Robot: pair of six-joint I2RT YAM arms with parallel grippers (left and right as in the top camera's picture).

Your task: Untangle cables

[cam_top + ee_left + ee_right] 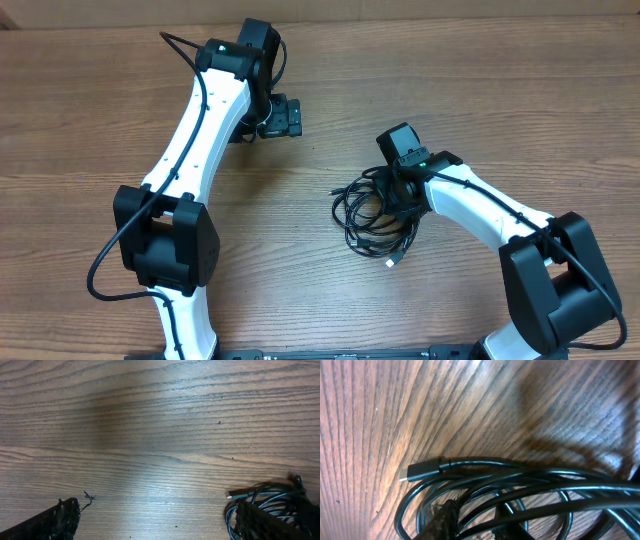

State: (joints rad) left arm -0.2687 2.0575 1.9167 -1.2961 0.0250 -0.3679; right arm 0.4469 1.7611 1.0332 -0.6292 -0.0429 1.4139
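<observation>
Brown wood-grain tabletop (90,90) runs matte and streaked under everything. At left we see the left gripper (283,117), black and blocky on its white arm (205,120), over bare wood; its wrist view shows the rough-textured fingers (60,520) wide apart, nothing between them. Further right lie the thin black glossy cables (368,212) — a loose tangle of round loops, one silver-tipped plug (392,262) poking out nearest us. The right gripper (402,195) sits down in that tangle. Overhead hides its fingers; its wrist view gives both rough black fingertips (442,517) among the strands beside a smooth black connector (422,471) — whether it pinches a cord we cannot tell.
</observation>
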